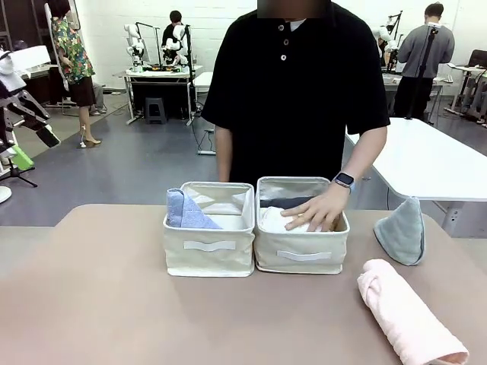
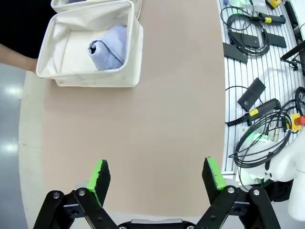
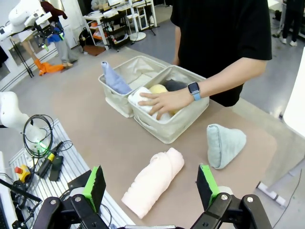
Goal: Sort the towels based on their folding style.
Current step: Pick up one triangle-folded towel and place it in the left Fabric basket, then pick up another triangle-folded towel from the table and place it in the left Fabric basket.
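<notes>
A lavender-blue cone towel (image 1: 185, 211) (image 2: 107, 48) (image 3: 113, 79) stands in the left cream basket (image 1: 209, 245). In the right basket (image 1: 302, 255) lie white (image 3: 138, 97), yellow (image 3: 158, 89) and dark grey (image 1: 283, 202) rolled towels, with the person's hand (image 1: 316, 214) (image 3: 164, 101) pressing on them. A grey-green cone towel (image 1: 402, 230) (image 3: 224, 144) and a pink rolled towel (image 1: 409, 313) (image 3: 154, 181) sit on the table at the right. My left gripper (image 2: 157, 179) hangs open over bare tabletop. My right gripper (image 3: 151, 185) stands open above the pink roll.
The tan table (image 1: 91, 304) has free room at the left and front. Cables and tools (image 2: 259, 90) lie on a ribbed rail beside the table's near edge. A white table (image 1: 430, 160) stands behind the person at the right.
</notes>
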Action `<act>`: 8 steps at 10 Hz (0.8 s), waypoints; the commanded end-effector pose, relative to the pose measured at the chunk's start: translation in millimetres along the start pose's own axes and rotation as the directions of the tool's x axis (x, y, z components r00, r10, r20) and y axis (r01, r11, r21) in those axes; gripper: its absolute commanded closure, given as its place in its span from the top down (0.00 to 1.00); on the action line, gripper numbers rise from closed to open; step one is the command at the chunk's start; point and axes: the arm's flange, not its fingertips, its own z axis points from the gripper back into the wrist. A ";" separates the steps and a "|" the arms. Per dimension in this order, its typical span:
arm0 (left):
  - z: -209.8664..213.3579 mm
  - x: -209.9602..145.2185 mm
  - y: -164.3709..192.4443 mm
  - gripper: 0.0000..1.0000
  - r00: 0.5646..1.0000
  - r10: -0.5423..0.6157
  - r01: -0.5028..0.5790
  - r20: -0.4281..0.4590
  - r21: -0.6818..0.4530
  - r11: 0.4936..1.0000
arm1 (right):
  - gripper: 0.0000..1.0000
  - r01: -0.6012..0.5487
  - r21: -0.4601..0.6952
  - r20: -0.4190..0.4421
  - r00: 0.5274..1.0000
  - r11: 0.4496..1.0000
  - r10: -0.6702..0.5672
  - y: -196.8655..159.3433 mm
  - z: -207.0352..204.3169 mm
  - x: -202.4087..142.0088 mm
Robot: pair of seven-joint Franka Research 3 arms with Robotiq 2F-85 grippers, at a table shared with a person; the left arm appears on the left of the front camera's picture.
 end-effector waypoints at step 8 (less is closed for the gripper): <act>44.9 -3.2 16.4 1.00 0.970 0.034 -0.011 0.240 -0.095 0.995 | 1.00 -0.010 0.013 0.005 1.000 1.000 0.010 0.0 -2.1 0.6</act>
